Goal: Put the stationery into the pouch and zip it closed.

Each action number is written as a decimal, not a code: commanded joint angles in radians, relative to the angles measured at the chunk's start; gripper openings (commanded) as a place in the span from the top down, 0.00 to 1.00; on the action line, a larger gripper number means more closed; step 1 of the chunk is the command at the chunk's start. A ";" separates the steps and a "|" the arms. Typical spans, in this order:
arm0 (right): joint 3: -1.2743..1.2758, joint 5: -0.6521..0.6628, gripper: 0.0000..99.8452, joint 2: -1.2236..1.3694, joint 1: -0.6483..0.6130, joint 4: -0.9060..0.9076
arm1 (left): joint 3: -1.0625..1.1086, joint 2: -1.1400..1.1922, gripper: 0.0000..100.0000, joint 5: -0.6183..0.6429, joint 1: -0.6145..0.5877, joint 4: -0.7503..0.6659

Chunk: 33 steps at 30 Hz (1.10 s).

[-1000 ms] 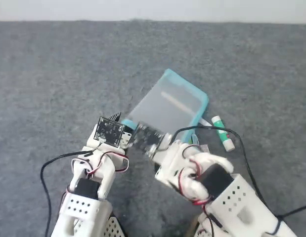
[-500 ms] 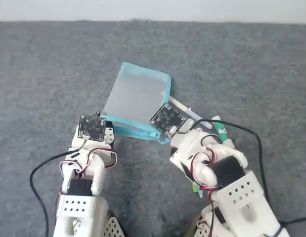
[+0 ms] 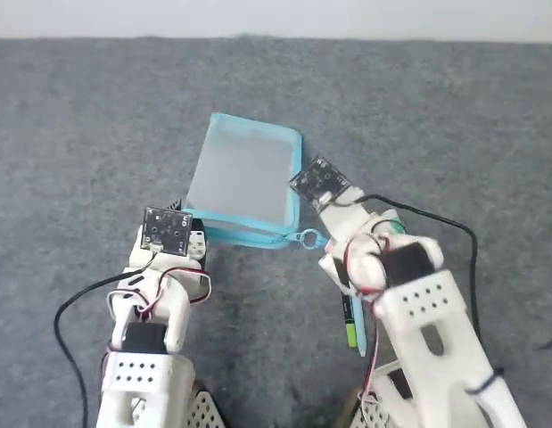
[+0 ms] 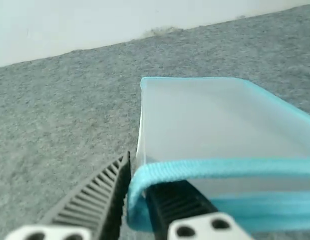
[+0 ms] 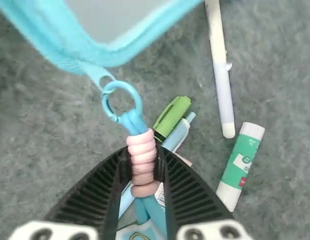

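Left fingers [image 4: 92, 202] clench a corner of the blue-edged pouch [image 4: 215, 120]; right fingers [image 5: 94, 195] clench its pink-beaded zipper pull [image 5: 141, 167]. Beside the right fingers lie five loose pieces: one glue stick [image 5: 240, 165] with an unreadable label, one white pen [image 5: 220, 70], one green marker [image 5: 171, 116], one blue pen [image 5: 178, 135] and one small barcoded item.

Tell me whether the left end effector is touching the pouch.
Touching. The left wrist view shows the left end effector clamped on the blue edge of the pouch, with no gap.

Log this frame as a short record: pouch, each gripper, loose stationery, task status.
pouch: pouch, near edge held up off the table
left gripper: left gripper shut on the pouch's corner rim
right gripper: right gripper shut on the pink zipper pull
stationery: green pen, blue pen, white pen, glue stick, small barcoded item, all outside the pouch
status: stationery not yet packed
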 commanded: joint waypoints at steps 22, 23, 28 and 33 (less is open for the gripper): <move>-0.109 0.028 0.70 0.065 0.229 0.107 | -0.035 0.006 0.99 0.002 -0.025 0.005; -0.115 0.021 0.70 0.065 0.251 0.119 | -0.035 0.006 0.99 0.002 -0.025 0.005; -0.133 0.020 0.76 0.067 0.352 0.134 | -0.035 0.005 0.99 0.002 -0.034 0.000; -0.133 0.029 0.77 0.162 0.361 0.157 | -0.035 0.005 0.99 0.002 -0.034 0.003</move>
